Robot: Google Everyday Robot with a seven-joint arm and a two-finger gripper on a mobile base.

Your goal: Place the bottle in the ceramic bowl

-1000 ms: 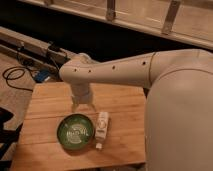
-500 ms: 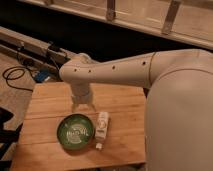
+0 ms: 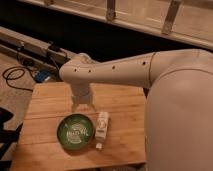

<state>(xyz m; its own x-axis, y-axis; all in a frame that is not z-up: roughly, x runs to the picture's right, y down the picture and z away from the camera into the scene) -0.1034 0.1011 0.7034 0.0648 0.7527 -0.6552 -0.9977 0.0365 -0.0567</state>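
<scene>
The whitish bottle (image 3: 102,129) lies on its side on the wooden table (image 3: 50,105), cap toward the front, just right of the green ceramic bowl (image 3: 75,132). The bowl sits on the table's front middle and shows pale rings inside. My gripper (image 3: 83,106) hangs from the white arm just behind the bowl's far rim and to the left of the bottle's far end. It holds nothing that I can see.
My large white arm (image 3: 150,75) spans the right side and covers the table's right part. Black cables (image 3: 15,75) and a rail lie on the floor to the left. A dark wall runs behind the table.
The arm and gripper have barely shifted; bottle and bowl lie where they were.
</scene>
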